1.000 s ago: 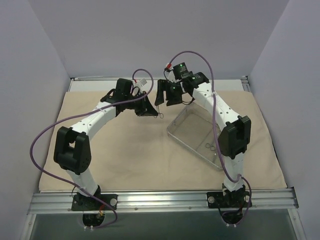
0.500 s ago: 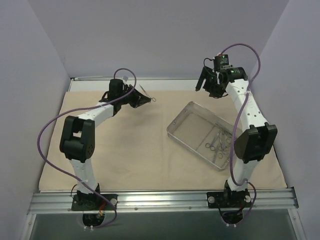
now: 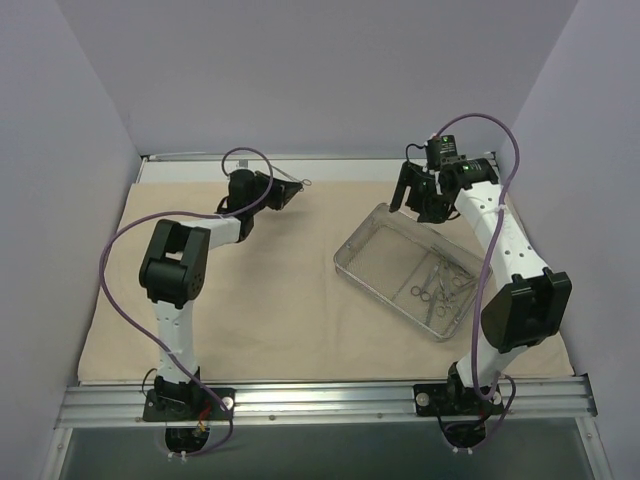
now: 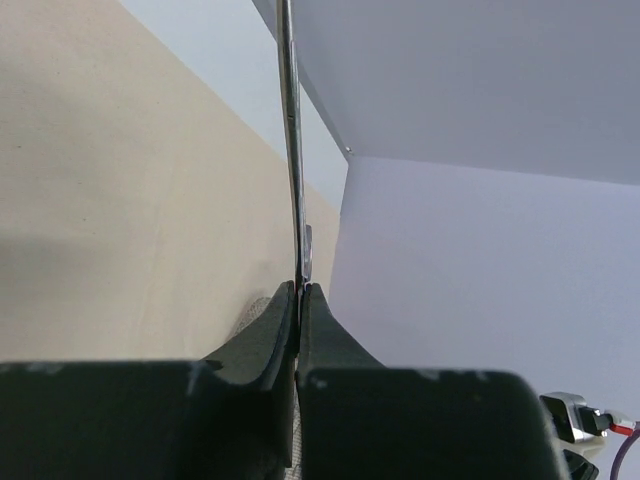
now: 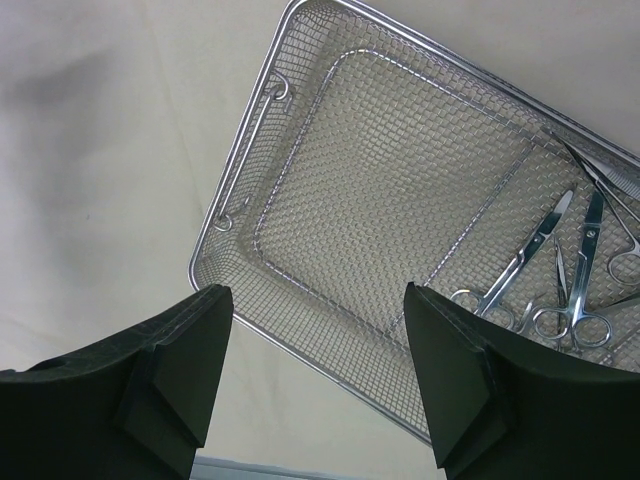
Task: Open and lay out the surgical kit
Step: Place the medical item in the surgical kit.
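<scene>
The beige cloth wrap (image 3: pixel 280 300) lies spread flat over the table. The silver wire-mesh tray (image 3: pixel 372 243) sits on it at the right, with several steel ring-handled scissors and forceps (image 3: pixel 440 287) in its near end. My left gripper (image 3: pixel 290 191) is at the far back left, shut on one thin steel instrument (image 3: pixel 304 184). In the left wrist view that instrument (image 4: pixel 292 150) shows edge-on, sticking out from my shut gripper (image 4: pixel 300 290). My right gripper (image 3: pixel 415 198) is open and empty above the tray's far corner. The right wrist view shows my open gripper (image 5: pixel 318 300) over the tray rim (image 5: pixel 250 140) and the scissors (image 5: pixel 530 250).
Grey walls close in the back and both sides; the left gripper is near the back wall (image 4: pixel 480 250). A metal rail (image 3: pixel 320 400) with both arm bases runs along the near edge. The far half of the tray holds no instruments.
The two grippers, close together a second ago, have moved apart. The left has carried the instrument to the back left. The right swung right, over the tray's far corner.
</scene>
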Action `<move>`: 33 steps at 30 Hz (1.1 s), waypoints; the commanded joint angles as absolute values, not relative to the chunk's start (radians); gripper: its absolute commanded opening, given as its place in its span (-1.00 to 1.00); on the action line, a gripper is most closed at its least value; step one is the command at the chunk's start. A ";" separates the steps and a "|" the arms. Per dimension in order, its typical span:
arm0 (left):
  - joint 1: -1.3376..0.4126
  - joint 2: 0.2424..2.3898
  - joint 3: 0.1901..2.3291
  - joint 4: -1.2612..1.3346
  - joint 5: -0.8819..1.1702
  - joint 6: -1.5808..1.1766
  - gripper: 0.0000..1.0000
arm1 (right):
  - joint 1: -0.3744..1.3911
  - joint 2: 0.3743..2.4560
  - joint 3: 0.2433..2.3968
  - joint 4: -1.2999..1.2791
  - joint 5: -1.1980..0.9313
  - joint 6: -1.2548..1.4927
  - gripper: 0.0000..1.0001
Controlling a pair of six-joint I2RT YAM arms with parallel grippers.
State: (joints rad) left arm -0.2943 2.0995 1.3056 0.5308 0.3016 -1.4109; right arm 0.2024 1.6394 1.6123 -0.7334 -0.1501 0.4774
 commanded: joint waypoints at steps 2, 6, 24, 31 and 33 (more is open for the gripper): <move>-0.331 2.120 1.295 0.627 0.242 -1.440 -0.95 | 0.181 1.569 1.600 -0.753 -0.152 0.442 0.40; -0.350 2.152 1.293 0.614 0.238 -1.443 -0.95 | 0.140 1.546 1.586 -0.761 -0.170 0.433 0.40; -0.328 2.226 1.281 0.534 0.265 -1.393 -0.94 | 0.083 1.525 1.554 -0.769 -0.193 0.426 0.41; -0.316 2.286 1.328 0.531 0.308 -1.381 -0.88 | 0.080 1.537 1.549 -0.765 -0.202 0.431 0.41; -0.313 2.286 1.336 0.523 0.308 -1.376 -0.88 | 0.078 1.537 1.549 -0.767 -0.199 0.433 0.41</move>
